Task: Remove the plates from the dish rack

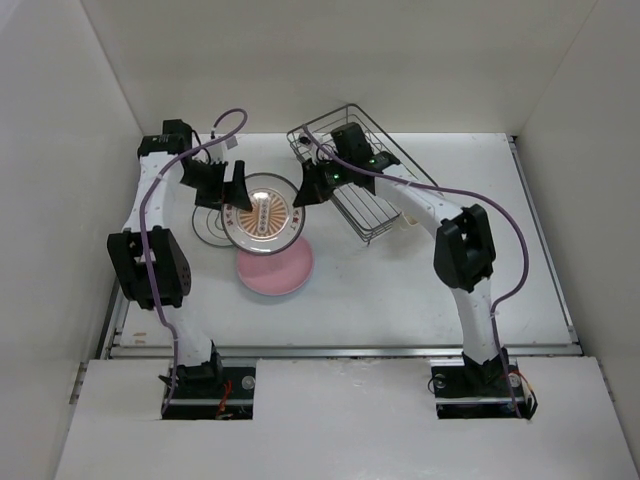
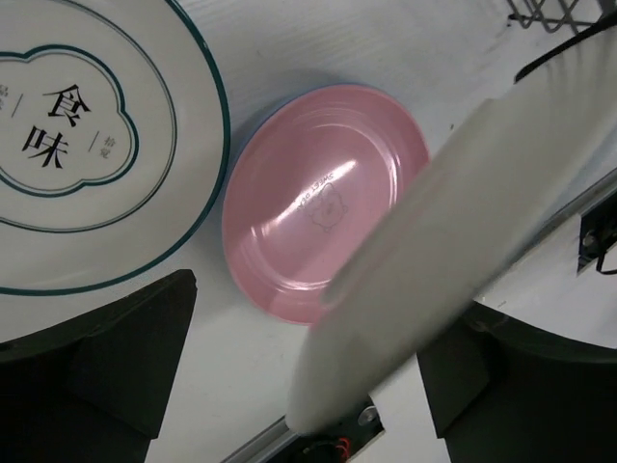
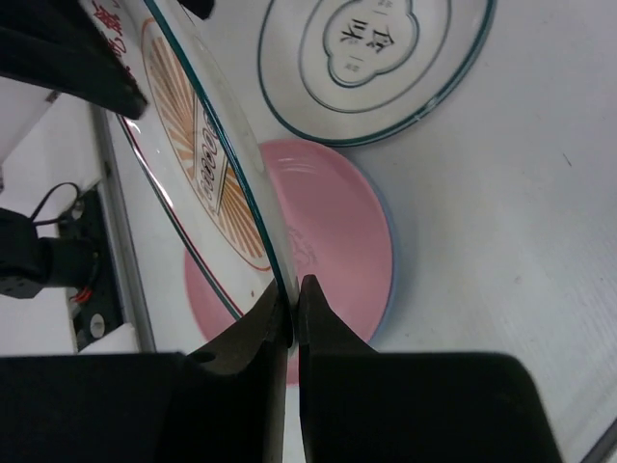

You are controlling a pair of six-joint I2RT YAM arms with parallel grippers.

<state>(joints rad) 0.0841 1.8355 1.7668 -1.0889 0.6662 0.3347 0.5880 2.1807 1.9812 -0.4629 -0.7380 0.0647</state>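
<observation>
Two tools on one plate. Top view: the sunburst plate (image 1: 265,218) hangs over the counter (image 1: 420,290) between the arms. The right tool (image 1: 305,190) is on its 3 o'clock rim and the left tool (image 1: 232,195) is at its 9 o'clock rim. The white plate (image 1: 207,228) lies flat at 9 o'clock, partly under the sunburst plate. The pink plate (image 1: 277,272) lies flat at 6 o'clock. The rack (image 1: 345,110) sits at 2 o'clock, tipped, and I make out no plate standing in it. Judgement: unloading is nearly done. This plate is either being passed across or steadied before being set down on the growing spread.

Left wrist view: the pale underside of the sunburst plate (image 2: 463,241) runs diagonally, blurred, between the dark fingers (image 2: 116,367). The fingers stand wide apart and are not pressed on it, so the left tool is spread around the rim, ready to take or guide it. The pink plate (image 2: 318,193) is below. A thin blue edge on it may be a second plate beneath. The white plate (image 2: 96,222) is at 10 o'clock.

Right wrist view: the right tool (image 3: 294,313) is pinched tight on the thin rim of the sunburst plate (image 3: 178,106). The plate rises tilted from the grip with its orange rays facing away from the counter. An edge grip suits lifting out of a rack slot. Pink plate (image 3: 337,222) and white plate (image 3: 376,58) lie beyond.
</observation>
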